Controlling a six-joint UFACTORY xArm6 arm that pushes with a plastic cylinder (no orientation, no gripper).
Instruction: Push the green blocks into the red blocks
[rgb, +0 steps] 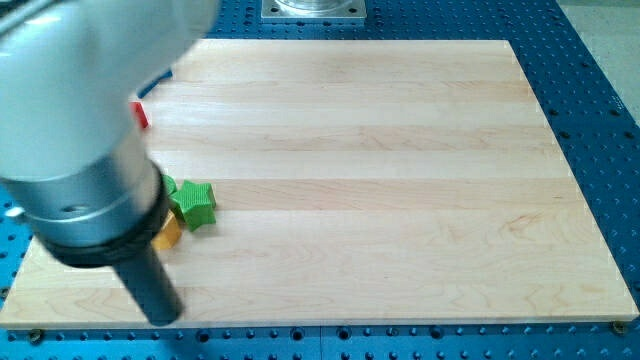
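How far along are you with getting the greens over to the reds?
Done: nothing visibly; the green star block sits apart from the red block, mostly hidden behind my arm. In hand: my tip is below the green and yellow block cluster. Left: pushing the greens toward the view's top.

This is looking like a robotics lab bench; a pale wooden board (380, 180) is lying on a blue metal breadboard plate drilled with rows of holes (590, 90); a grey metal mounting flange (313, 9) is sitting at the view's top; a bulky grey robot arm (70, 130) is looming over small coloured blocks.
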